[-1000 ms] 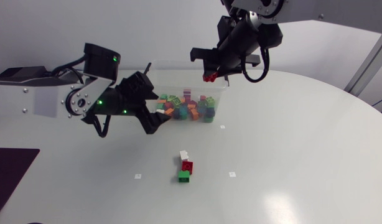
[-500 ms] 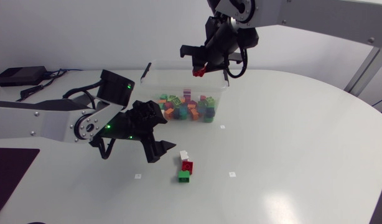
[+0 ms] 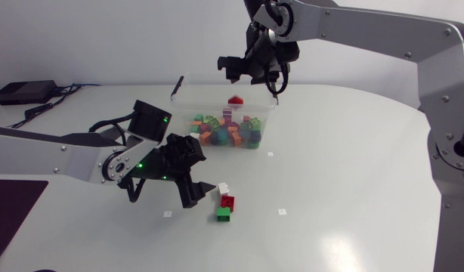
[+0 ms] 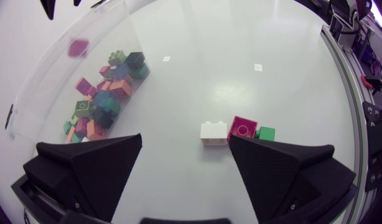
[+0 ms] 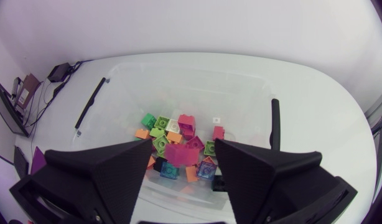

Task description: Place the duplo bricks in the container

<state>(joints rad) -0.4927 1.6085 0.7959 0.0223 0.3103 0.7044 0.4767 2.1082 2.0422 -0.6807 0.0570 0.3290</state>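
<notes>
1. Bricks of many colours lie in a pile (image 3: 226, 134) inside the clear container (image 3: 271, 113), which the head view shows at the far middle of the table (image 3: 353, 189). The right arm (image 3: 368, 19) holds the right gripper (image 3: 241, 73) above the container's far rim, fingers spread with nothing between them. Just below it an airborne brick (image 3: 235, 99), red, hangs free over the open top; whether it grazes the far wall I cannot tell. The left arm (image 3: 58, 159) has the left gripper (image 3: 199, 193) low over the table, fingers apart and empty. Just beside it is a short row of white brick (image 3: 224, 188), red brick (image 3: 228, 202) and green brick (image 3: 224, 214), each touching the next and well apart from the container.

2. In the left wrist view the left gripper (image 4: 185, 143) gapes wide and holds nothing. Ahead of the gap sits the white brick (image 4: 214, 130), touching the red brick (image 4: 242, 128), with the green brick (image 4: 264, 133) on the red one's other side. The container (image 4: 60, 68) stands off to one side with the pile (image 4: 104, 93) in it. The airborne brick (image 4: 78, 46) is a blurred spot above the pile.

3. The right wrist view looks down into the container (image 5: 241, 78). The right gripper (image 5: 183, 146) is wide open. The airborne brick (image 5: 181, 154), blurred, shows in the gap, touching neither finger, over the pile (image 5: 158, 132).
</notes>
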